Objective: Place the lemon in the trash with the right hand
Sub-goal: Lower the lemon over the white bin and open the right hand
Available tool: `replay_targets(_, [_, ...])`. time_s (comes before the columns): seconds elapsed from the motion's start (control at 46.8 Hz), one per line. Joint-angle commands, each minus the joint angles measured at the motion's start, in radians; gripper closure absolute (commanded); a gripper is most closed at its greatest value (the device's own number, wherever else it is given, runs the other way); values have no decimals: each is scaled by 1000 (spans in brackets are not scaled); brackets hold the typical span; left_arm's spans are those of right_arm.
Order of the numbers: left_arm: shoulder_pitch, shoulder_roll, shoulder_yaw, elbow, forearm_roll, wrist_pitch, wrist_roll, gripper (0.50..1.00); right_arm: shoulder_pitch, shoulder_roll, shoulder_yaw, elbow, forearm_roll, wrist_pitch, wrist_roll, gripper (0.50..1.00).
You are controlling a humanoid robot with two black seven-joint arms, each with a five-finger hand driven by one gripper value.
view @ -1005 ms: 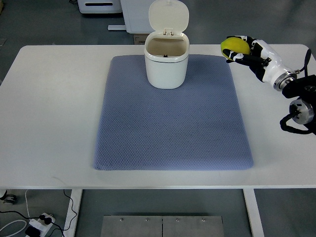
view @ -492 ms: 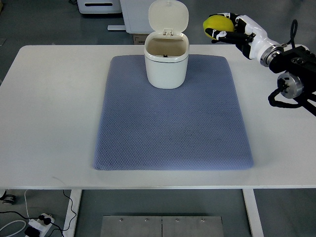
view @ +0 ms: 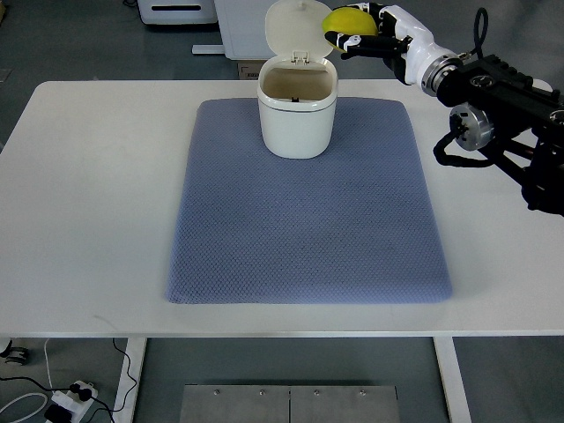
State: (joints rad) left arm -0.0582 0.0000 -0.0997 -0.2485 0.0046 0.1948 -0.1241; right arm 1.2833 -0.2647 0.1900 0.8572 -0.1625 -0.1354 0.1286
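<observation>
1. The bin [view: 297,107] stands on the far part of the blue mat [view: 308,207], its lid [view: 300,28] flipped up and back, so the mouth is open from above and ready to take a drop.
2. The right robot hand [view: 368,32] is raised beyond the bin's far right rim, beside the upright lid. Its dark fingers [view: 352,40] are curled round the lemon [view: 346,19], gripping it from below and the side so that it cannot roll out in transit.
3. The lemon sits at the tip of the hand, on the side toward the bin, so it leads the way. It appears to overlap the lid's right edge, though from this steep view I cannot tell whether they touch.
4. It is not yet over the mouth; I judge the hand must come nearer and leftward before letting go.
5. The left arm is not in view.
</observation>
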Motion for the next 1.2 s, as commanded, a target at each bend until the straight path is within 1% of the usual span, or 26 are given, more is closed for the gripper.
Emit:
replay_targets(0.0, [0, 0, 0, 0, 0, 0, 0, 500, 4, 24, 0, -23, 0, 0, -6, 975])
replay_targets(0.214, [0, 0, 0, 0, 0, 0, 0, 500, 4, 82, 0, -81, -2, -1, -17, 975])
replay_targets(0.513, [0, 0, 0, 0, 0, 0, 0, 500, 11, 150, -7, -127, -11, -23, -27, 975])
replay_targets(0.834, [0, 0, 0, 0, 0, 0, 0, 500, 16, 196, -57, -164, -12, -24, -26, 969])
replay_targets(1.069, [0, 0, 0, 0, 0, 0, 0, 500, 16, 211, -89, -199, -15, -24, -23, 931])
replay_targets(1.176, [0, 0, 0, 0, 0, 0, 0, 500, 16, 217, -106, -213, -15, -24, -20, 902])
